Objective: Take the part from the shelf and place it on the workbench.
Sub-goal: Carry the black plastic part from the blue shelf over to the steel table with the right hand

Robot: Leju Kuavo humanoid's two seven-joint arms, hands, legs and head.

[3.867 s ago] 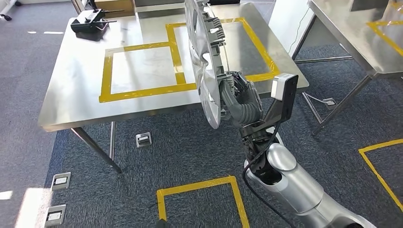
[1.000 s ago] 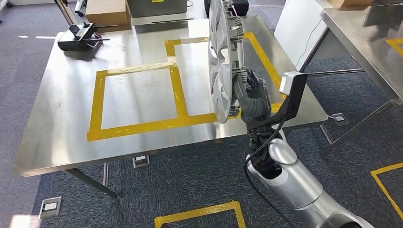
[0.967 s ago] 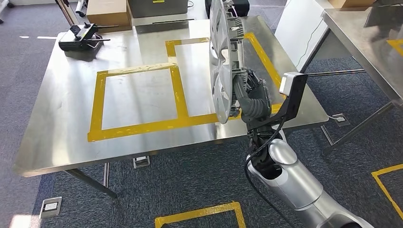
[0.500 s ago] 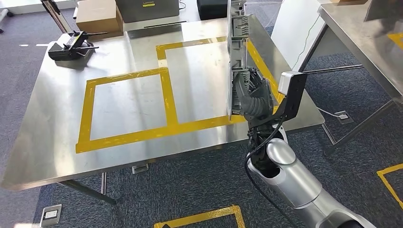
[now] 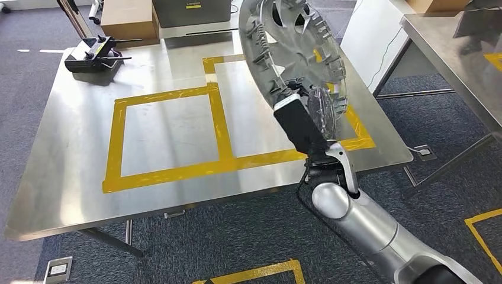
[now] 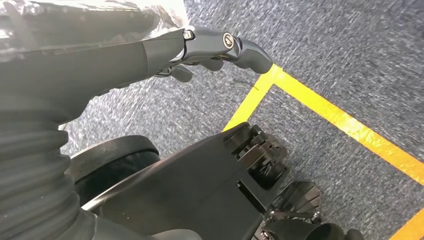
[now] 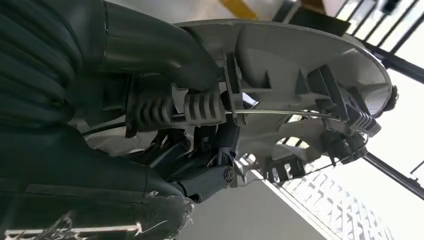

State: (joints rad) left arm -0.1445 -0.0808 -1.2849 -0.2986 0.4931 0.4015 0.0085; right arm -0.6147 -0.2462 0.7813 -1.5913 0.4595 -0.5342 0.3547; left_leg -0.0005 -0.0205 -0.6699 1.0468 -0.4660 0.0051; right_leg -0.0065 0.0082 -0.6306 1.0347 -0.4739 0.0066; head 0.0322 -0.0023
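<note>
Gripping the part [image 5: 293,50] by its rim, your right hand [image 5: 319,109] tilts it rib-side up over the workbench [image 5: 71,154], likely to lay it flat; left hand [image 6: 220,47] hangs loosely curled, holding nothing.

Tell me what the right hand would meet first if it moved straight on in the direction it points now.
Probably nothing close by. The right hand holds the wheel cover tilted over the right yellow tape square, but the cover would likely move up and away over the tabletop, not into it. Depth is unclear from the head view.
</note>
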